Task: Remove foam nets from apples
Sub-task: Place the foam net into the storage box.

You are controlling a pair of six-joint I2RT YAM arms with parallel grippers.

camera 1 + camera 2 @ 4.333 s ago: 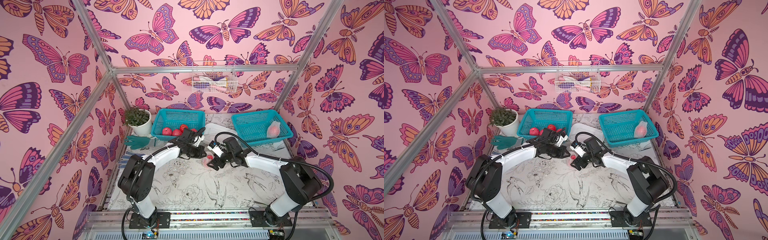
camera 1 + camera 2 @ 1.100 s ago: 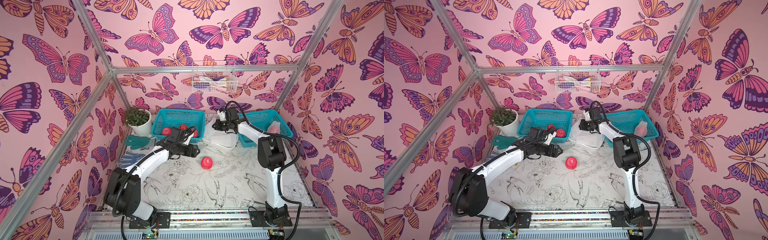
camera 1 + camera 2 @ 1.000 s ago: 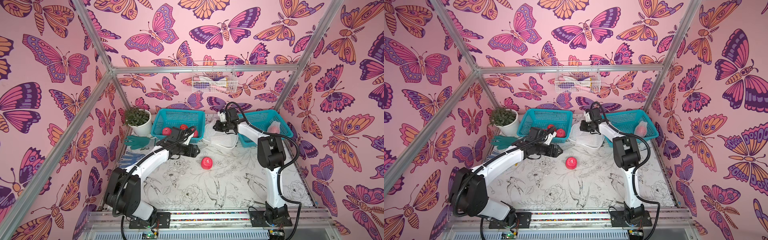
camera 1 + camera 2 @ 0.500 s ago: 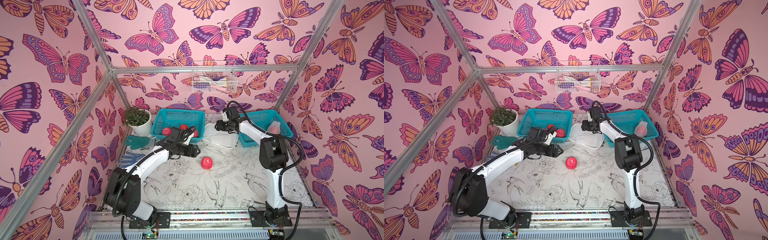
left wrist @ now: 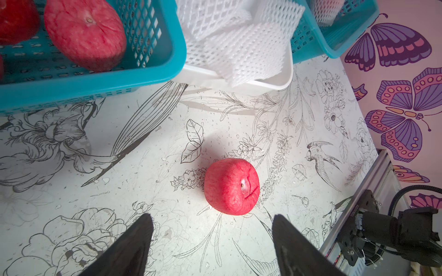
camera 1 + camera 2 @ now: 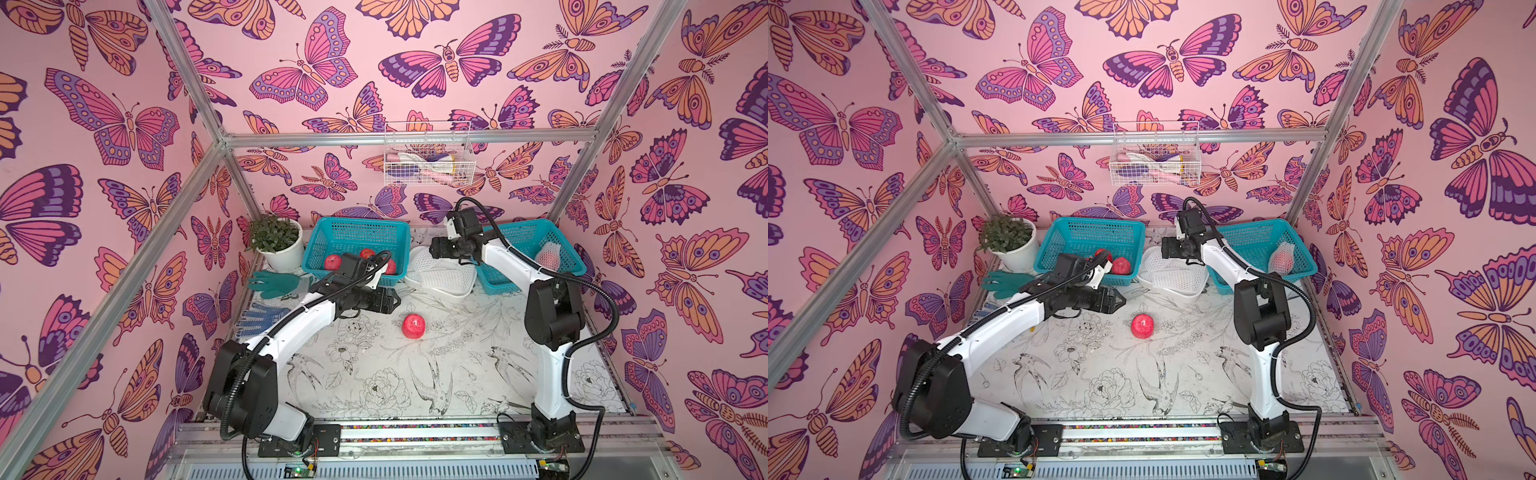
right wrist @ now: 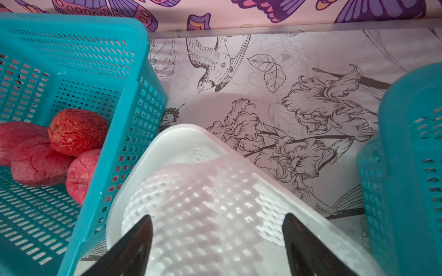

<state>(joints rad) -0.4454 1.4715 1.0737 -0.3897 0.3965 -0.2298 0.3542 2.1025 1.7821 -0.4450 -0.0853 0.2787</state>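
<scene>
One bare apple (image 6: 413, 326) sits alone on the table mat (image 6: 374, 374), centre of the frame in both top views, net already off. The left gripper (image 5: 212, 216) hangs just beside it, fingers spread wide and empty. Its wrist view has it lined up on the apple, so I'd guess it's there to scoop it into the left teal basket (image 6: 357, 237), upper middle, where the other bare apples (image 7: 35, 165) sit.

The foam nets (image 6: 440, 270) are heaped in the white tub (image 5: 263, 84) between the two baskets. The right gripper (image 7: 217, 216) hovers over that heap, fingers apart, gripping nothing. The right teal basket (image 6: 528, 237), upper right, holds one netted apple (image 6: 548, 255), probably next up.
</scene>
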